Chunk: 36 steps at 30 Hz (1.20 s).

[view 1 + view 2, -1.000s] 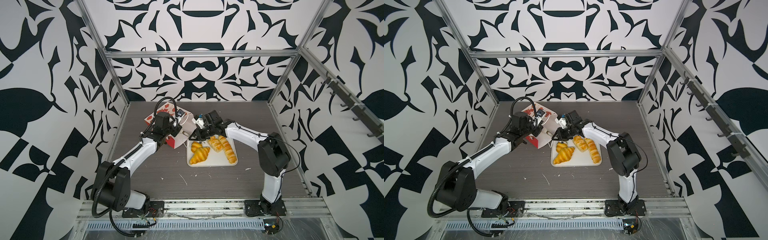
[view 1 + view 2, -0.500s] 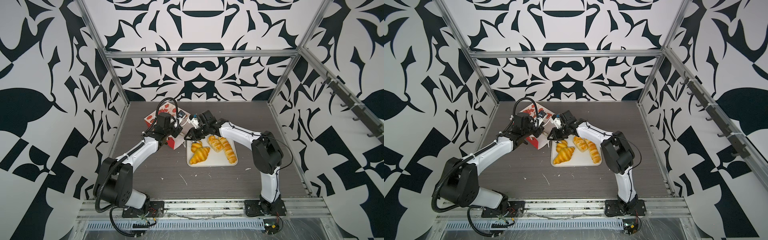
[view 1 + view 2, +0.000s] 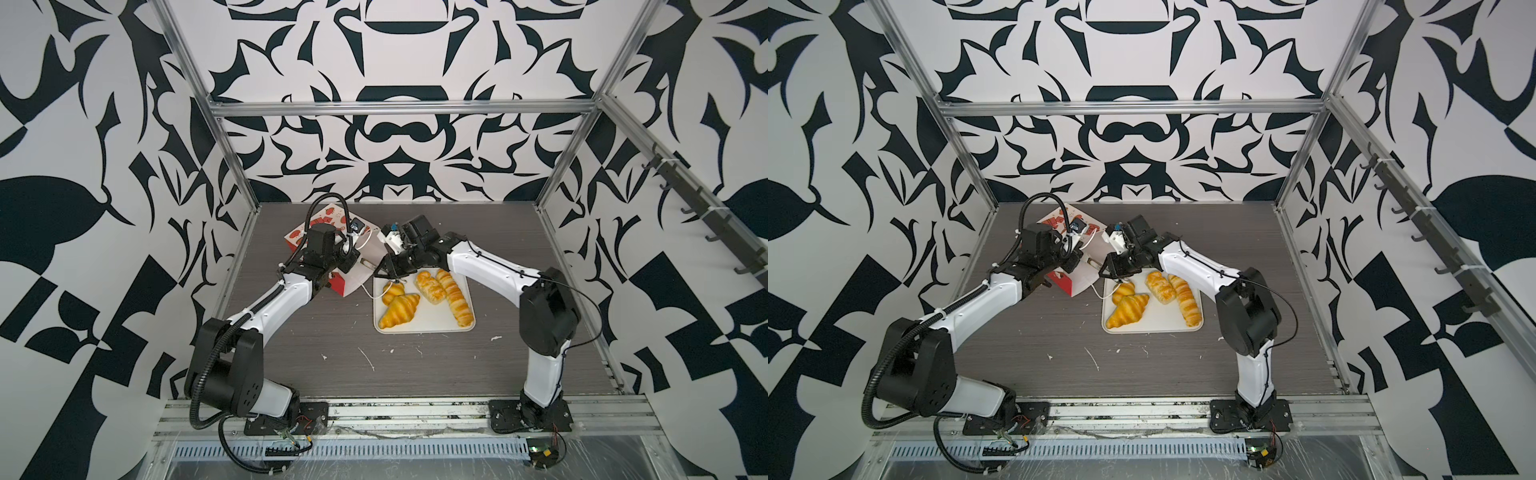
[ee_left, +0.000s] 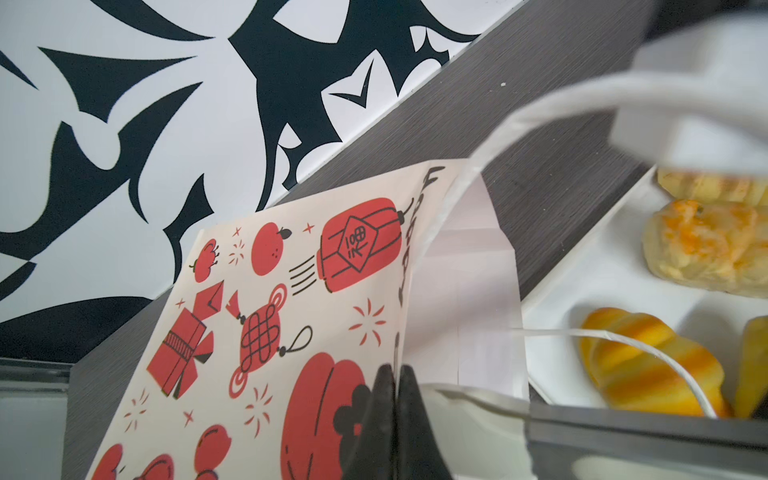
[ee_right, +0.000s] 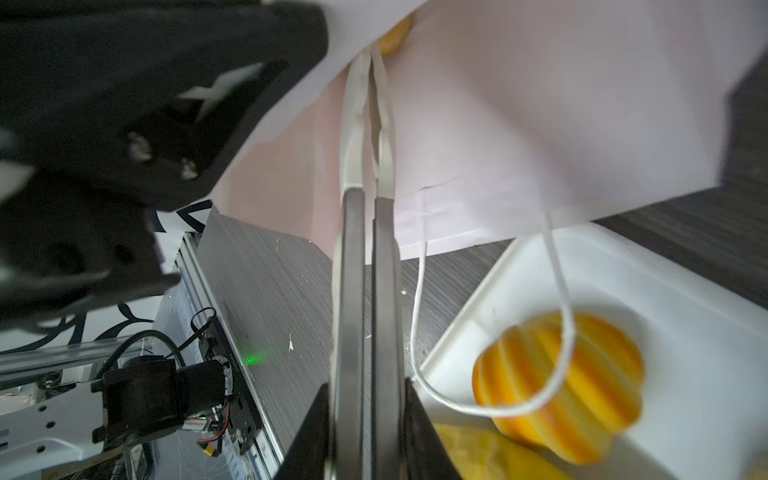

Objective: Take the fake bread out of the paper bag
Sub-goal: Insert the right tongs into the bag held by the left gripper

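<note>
inside bag (image 5: 540, 104), bread (image 5: 397, 35) seen only by right wrist; right tongs (image 5: 351, 257) together, left fingers (image 4: 380, 399) pinch bag.

Matt paper, glossy plastic, brushed metal

The red-and-cream printed paper bag (image 4: 257, 299) is smooth, matt paper with sharp creases, and its handle (image 4: 496, 137) is white cord. The golden-yellow fake bread (image 3: 400, 309) is glossy and looks like moulded plastic. The white rectangular tray (image 3: 432, 321) is smooth plastic with a faint sheen. The dark grey table (image 3: 415, 365) has a matt wood-grain finish flecked with pale scuffs. The right end effector (image 5: 370, 70) holds brushed grey metal tongs (image 5: 352, 291) with pale, smooth tips. The left end effector (image 4: 395, 370) is matt black plastic. The silver frame rails (image 3: 399, 109) are satin metal.
</note>
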Each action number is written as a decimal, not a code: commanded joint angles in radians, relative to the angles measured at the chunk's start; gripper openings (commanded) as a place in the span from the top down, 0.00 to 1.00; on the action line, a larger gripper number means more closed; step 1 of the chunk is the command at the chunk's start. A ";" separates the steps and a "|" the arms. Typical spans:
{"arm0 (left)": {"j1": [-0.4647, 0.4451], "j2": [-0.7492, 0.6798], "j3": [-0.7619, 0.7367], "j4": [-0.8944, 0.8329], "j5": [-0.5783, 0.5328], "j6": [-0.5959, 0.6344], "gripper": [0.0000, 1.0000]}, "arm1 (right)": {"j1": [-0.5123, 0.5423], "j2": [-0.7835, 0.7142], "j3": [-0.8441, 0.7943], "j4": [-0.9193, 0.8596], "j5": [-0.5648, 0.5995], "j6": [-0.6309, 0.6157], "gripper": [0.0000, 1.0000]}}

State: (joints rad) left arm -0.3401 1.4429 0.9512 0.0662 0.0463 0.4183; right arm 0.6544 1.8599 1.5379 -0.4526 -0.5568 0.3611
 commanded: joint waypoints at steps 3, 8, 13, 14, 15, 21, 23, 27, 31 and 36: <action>0.013 -0.023 0.006 -0.001 -0.001 0.010 1.00 | -0.042 -0.170 -0.095 -0.013 0.021 -0.037 0.72; 0.013 -0.020 0.001 0.016 0.000 0.004 1.00 | -0.050 -0.228 -0.128 -0.029 0.004 -0.028 0.72; 0.012 -0.021 0.000 0.024 0.009 -0.002 1.00 | -0.044 -0.170 -0.082 -0.019 -0.059 -0.002 0.72; 0.013 -0.022 -0.001 0.026 0.011 -0.004 1.00 | -0.039 -0.151 -0.062 -0.020 -0.063 -0.004 0.72; 0.012 -0.025 -0.004 0.029 0.012 -0.003 1.00 | -0.033 -0.132 -0.042 -0.021 -0.064 -0.005 0.72; 0.012 -0.038 -0.011 0.026 0.004 0.005 1.00 | 0.020 0.016 0.124 -0.043 -0.100 0.005 0.72; 0.012 -0.041 -0.012 0.024 0.003 0.007 1.00 | 0.044 0.076 0.193 -0.067 -0.104 0.000 0.72; 0.012 -0.053 -0.021 0.030 0.006 0.010 1.00 | 0.091 0.188 0.288 -0.072 -0.128 0.020 0.72; 0.012 -0.070 -0.022 0.020 -0.001 0.019 1.00 | 0.124 0.228 0.283 -0.035 -0.143 0.047 0.72; 0.012 -0.086 -0.013 0.012 0.005 0.018 1.00 | 0.131 0.229 0.229 0.052 -0.170 0.103 0.72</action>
State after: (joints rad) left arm -0.3317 1.3884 0.9398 0.0746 0.0418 0.4278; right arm 0.7895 2.1349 1.7729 -0.4904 -0.6704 0.4255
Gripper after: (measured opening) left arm 0.047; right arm 0.280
